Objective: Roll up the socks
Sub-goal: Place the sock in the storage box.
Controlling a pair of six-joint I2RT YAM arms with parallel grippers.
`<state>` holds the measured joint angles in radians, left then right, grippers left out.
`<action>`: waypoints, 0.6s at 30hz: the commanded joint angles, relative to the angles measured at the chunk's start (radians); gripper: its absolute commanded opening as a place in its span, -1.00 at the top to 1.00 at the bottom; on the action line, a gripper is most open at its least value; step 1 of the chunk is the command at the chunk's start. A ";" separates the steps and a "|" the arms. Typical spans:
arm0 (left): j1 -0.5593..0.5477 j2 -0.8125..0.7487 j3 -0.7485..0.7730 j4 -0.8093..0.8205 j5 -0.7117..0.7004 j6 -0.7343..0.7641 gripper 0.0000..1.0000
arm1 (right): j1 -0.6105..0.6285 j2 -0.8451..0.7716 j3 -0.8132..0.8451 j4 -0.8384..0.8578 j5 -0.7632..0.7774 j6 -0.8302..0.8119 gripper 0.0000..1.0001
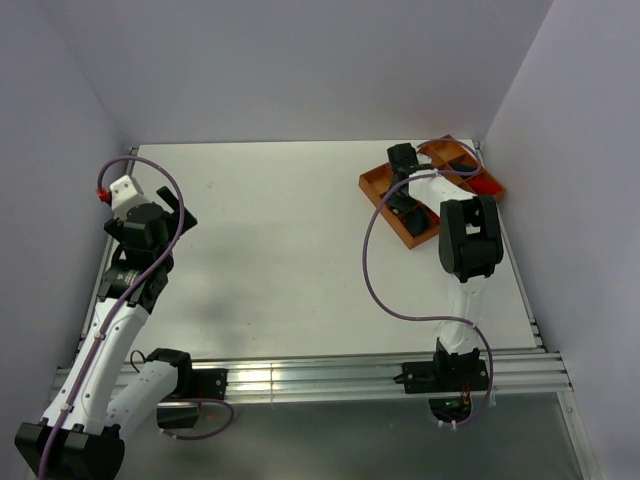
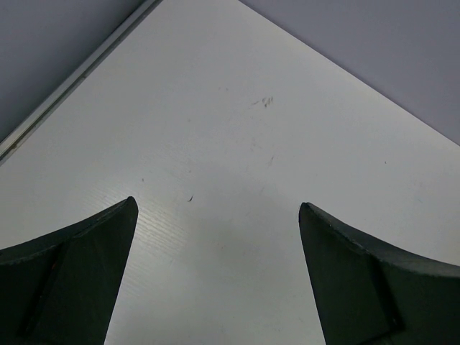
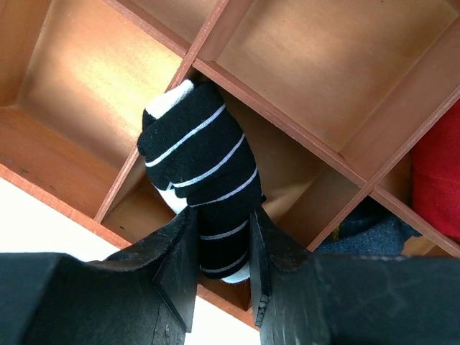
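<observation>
My right gripper (image 3: 223, 244) is shut on the rolled black-and-white striped sock (image 3: 205, 169) and holds it over a compartment of the orange wooden divider tray (image 3: 86, 72). The red sock (image 3: 438, 180) lies in a compartment at the right edge, and the dark navy sock (image 3: 370, 226) lies in the one below it. In the top view the right gripper (image 1: 405, 205) sits over the tray (image 1: 377, 182) at the back right, and a bit of the red sock (image 1: 486, 186) shows. My left gripper (image 2: 215, 237) is open and empty above the bare white table (image 2: 237, 144).
Grey walls close the table on the left, back and right. The tray stands near the back right corner. An aluminium rail (image 1: 320, 375) with the arm bases runs along the near edge. The left arm (image 1: 140, 235) hovers near the left wall.
</observation>
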<state>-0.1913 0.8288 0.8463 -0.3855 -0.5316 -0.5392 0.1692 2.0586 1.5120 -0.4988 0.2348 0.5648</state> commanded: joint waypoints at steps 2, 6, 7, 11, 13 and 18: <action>-0.004 0.001 -0.006 0.030 0.001 0.010 -0.99 | -0.008 0.000 -0.010 0.016 -0.038 0.052 0.63; -0.005 -0.008 -0.007 0.027 -0.008 0.008 -0.99 | -0.010 0.002 -0.012 0.022 -0.066 0.041 0.32; -0.004 -0.008 -0.007 0.025 -0.011 0.008 -0.99 | -0.010 -0.020 -0.022 0.032 -0.074 0.043 0.28; -0.004 -0.011 -0.009 0.027 -0.007 0.007 -0.99 | -0.013 -0.078 -0.033 0.042 -0.048 0.038 0.08; -0.004 -0.013 -0.009 0.027 -0.008 0.008 -0.99 | -0.016 -0.098 -0.023 0.029 -0.038 0.030 -0.02; -0.004 -0.016 -0.010 0.025 -0.010 0.007 -0.99 | -0.022 -0.120 -0.024 0.020 -0.026 0.027 -0.09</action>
<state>-0.1913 0.8284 0.8394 -0.3847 -0.5316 -0.5392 0.1566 2.0071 1.4918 -0.4953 0.1936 0.5915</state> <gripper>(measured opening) 0.995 0.540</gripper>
